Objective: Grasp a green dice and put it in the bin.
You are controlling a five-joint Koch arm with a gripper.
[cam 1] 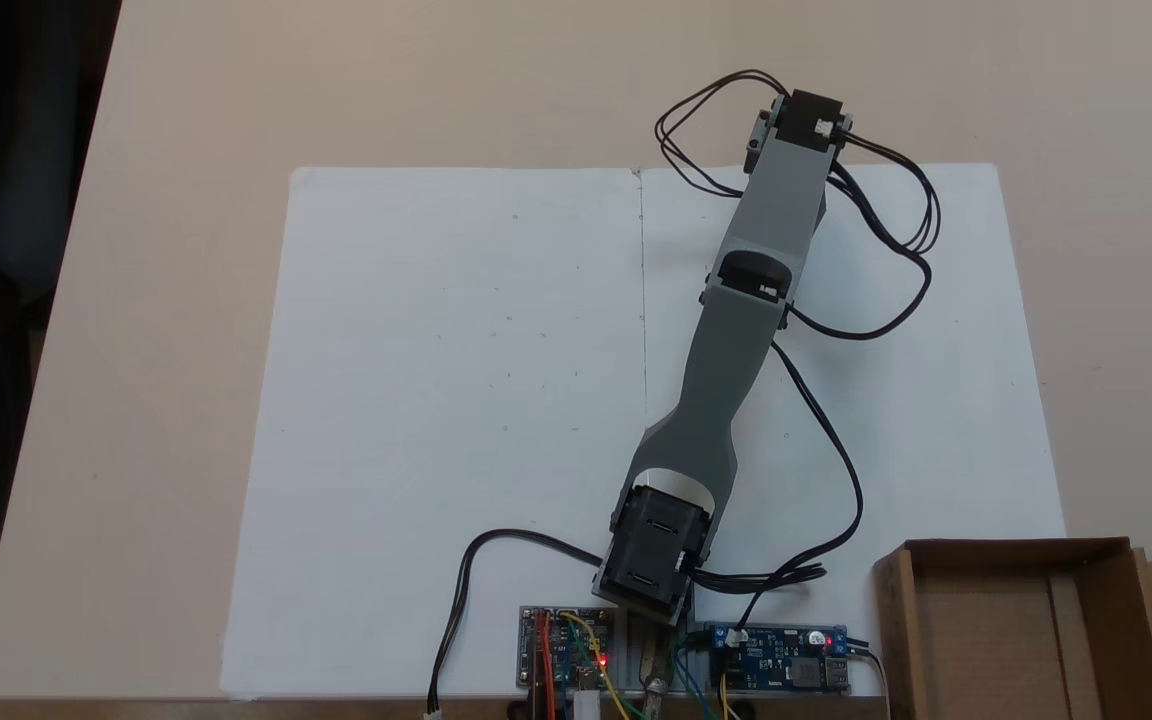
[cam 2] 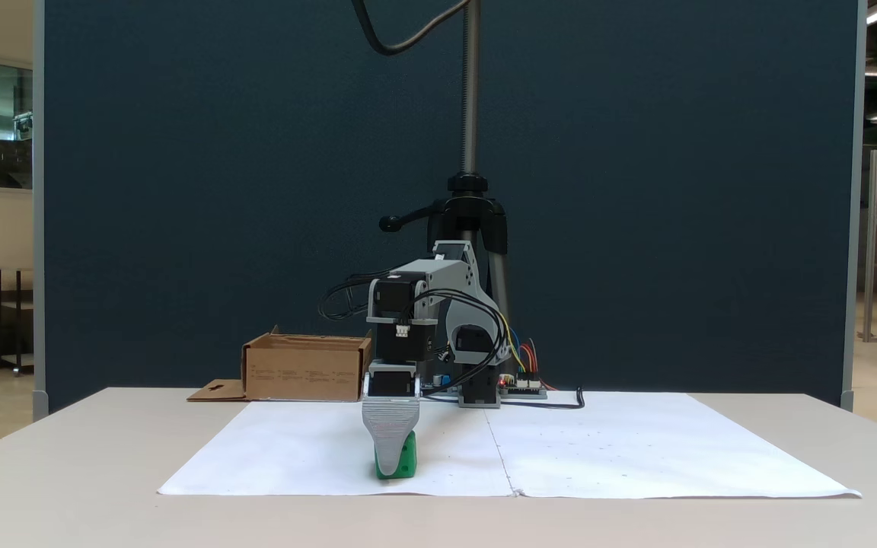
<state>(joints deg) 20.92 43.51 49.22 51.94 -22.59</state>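
Fixed view: green dice [cam 2: 405, 461] (upright) behind gripper [cam 2: 390, 466].

The arm [cam 1: 736, 300] has grey plastic links and black servo blocks, with thin black cables [cam 1: 896, 230] looping at the frame's upper right. Its end effector [cam 2: 390, 449] is pale grey, apparently ribbed. Circuit boards [cam 1: 566, 660] show red lights.
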